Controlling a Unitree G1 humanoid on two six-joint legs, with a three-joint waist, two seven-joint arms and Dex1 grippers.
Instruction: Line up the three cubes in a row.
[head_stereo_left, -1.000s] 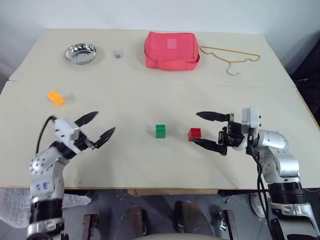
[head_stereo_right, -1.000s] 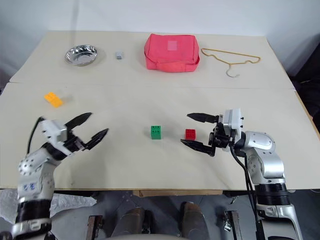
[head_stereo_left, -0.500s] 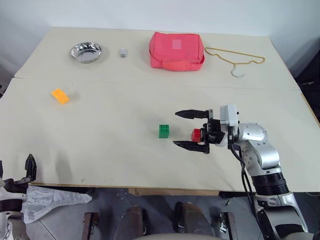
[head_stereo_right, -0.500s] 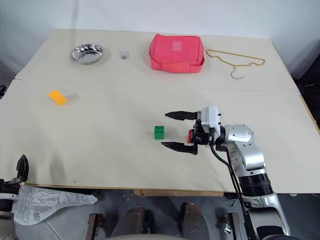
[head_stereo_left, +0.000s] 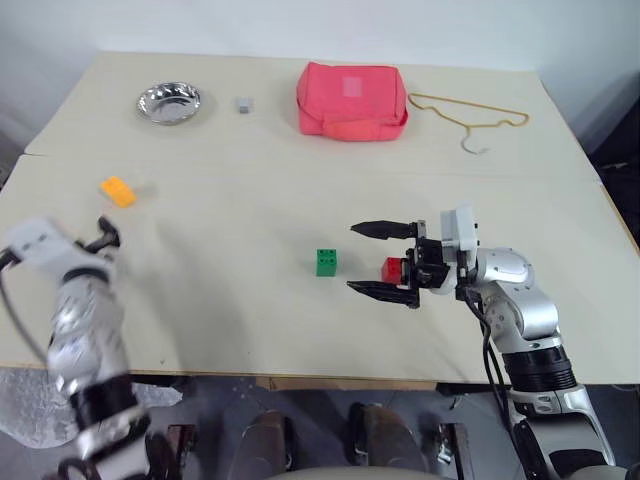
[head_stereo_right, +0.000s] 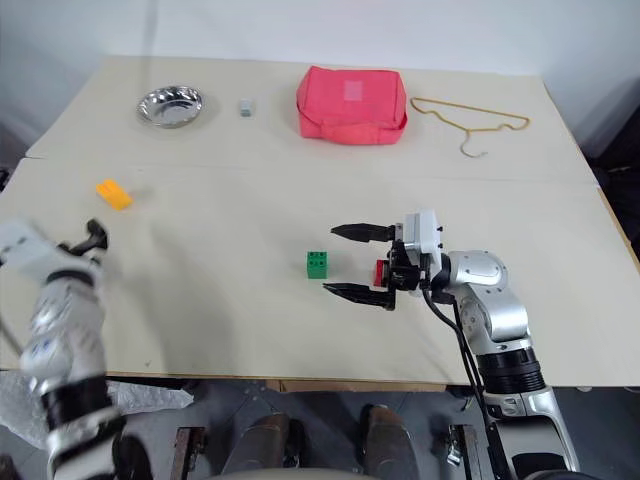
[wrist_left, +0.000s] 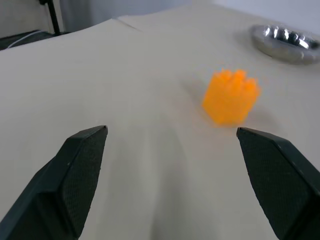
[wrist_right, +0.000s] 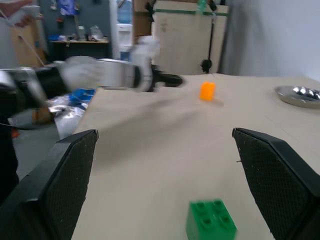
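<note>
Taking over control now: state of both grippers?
Left gripper: open, empty, facing the orange cube.
Right gripper: open, empty, red cube on the table below it.

Left gripper (head_stereo_left: 100, 236) smeared by motion in the head views, fingers can't be separated there. In the right wrist view the same arm is a pale streak beyond the green cube (wrist_right: 211, 221), near the orange cube (wrist_right: 207, 90). Orange cube (wrist_left: 231, 96) soft-edged in the left wrist view, studs run together. Red cube (head_stereo_left: 393, 268) partly hidden behind the right gripper (head_stereo_left: 381, 259), just right of the green cube; the fingers don't touch it. Metal bowl (wrist_left: 286, 43) cut by the picture's edge beyond the orange cube. Small grey block (head_stereo_left: 244, 104), right of the bowl, too small to make out. Green cube's lower part cut by the right wrist view's edge.
</note>
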